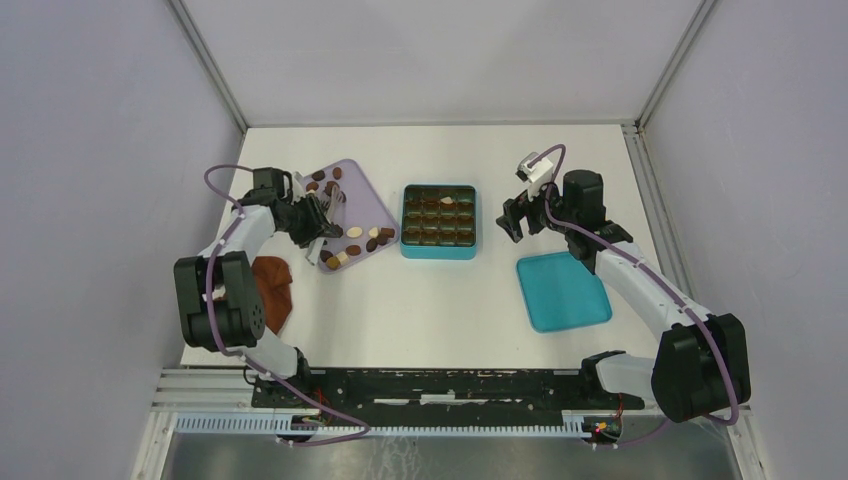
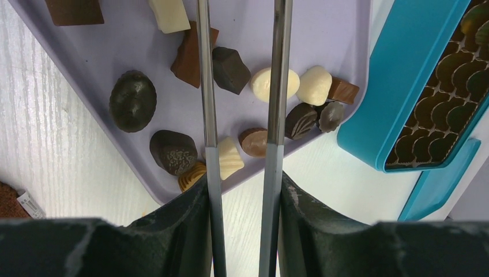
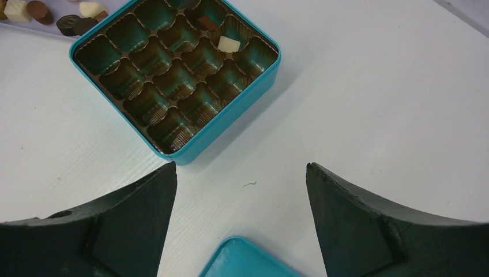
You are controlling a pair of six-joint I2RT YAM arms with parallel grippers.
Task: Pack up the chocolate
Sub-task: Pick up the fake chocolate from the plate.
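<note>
Dark, tan, cream chocolate (image 2: 132, 101) lies scattered on lilac tray (image 2: 323, 34).

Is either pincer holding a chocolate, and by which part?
The right pincer holds nothing. Only silvery tongs show between the fingers of the left pincer, though the tongs' tips are cropped.

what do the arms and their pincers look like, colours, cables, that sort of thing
The left arm and right arm have white links, bulky black joints and a lilac cable along each. Both pincers have broad dark wedge-shaped fingers.
</note>
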